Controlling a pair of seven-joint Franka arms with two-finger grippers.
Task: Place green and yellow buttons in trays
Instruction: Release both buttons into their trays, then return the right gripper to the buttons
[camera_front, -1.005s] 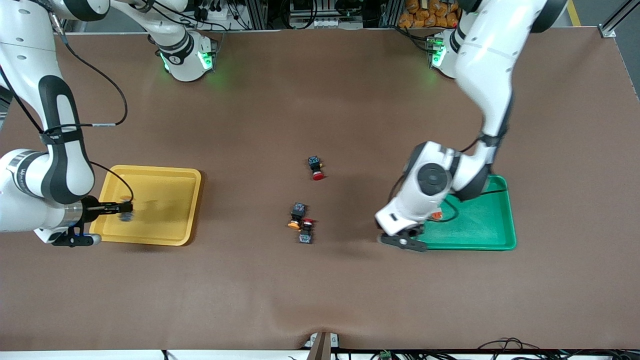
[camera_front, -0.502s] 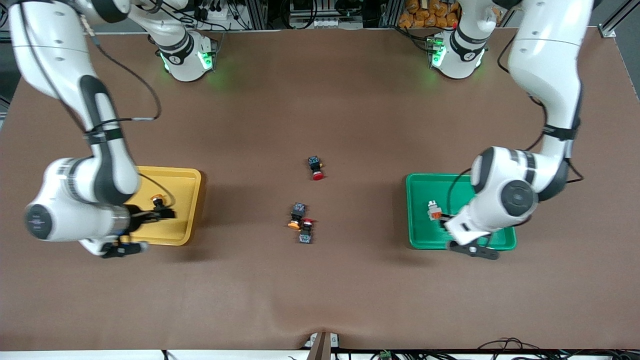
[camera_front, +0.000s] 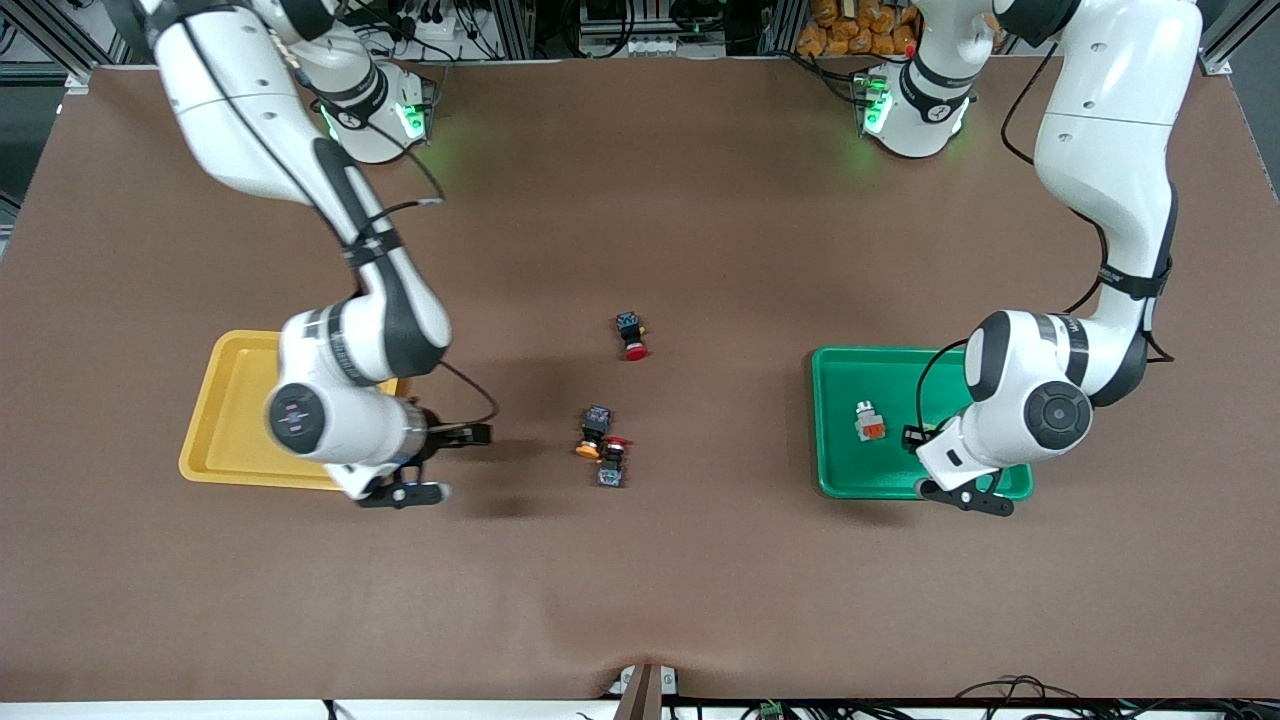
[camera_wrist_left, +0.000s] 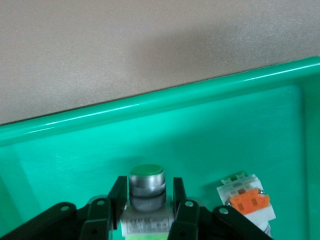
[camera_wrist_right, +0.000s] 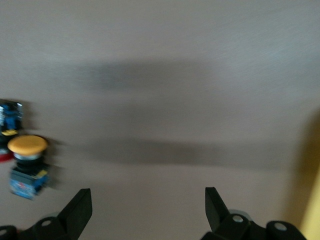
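My left gripper (camera_front: 913, 438) is over the green tray (camera_front: 838, 478), letting go of a white-grey button with a green cap (camera_wrist_left: 147, 176). A white-grey button with an orange block (camera_front: 869, 422) lies in that tray and also shows in the left wrist view (camera_wrist_left: 246, 200). My right gripper (camera_front: 478, 435) is open and empty over bare table, between the yellow tray (camera_front: 225, 415) and a black button with a yellow-orange cap (camera_front: 590, 438). That button also shows in the right wrist view (camera_wrist_right: 27, 145). My right arm hides part of the yellow tray.
A red-capped black switch (camera_front: 612, 462) touches the yellow-capped button on the side nearer the front camera. Another red-capped switch (camera_front: 632, 336) lies alone farther from the camera, mid-table. The yellow tray's rim (camera_wrist_right: 314, 200) shows at the edge of the right wrist view.
My right gripper left a yellow-capped button in the yellow tray and swung out toward the middle cluster. My left arm moved across the green tray toward its own end of the table.
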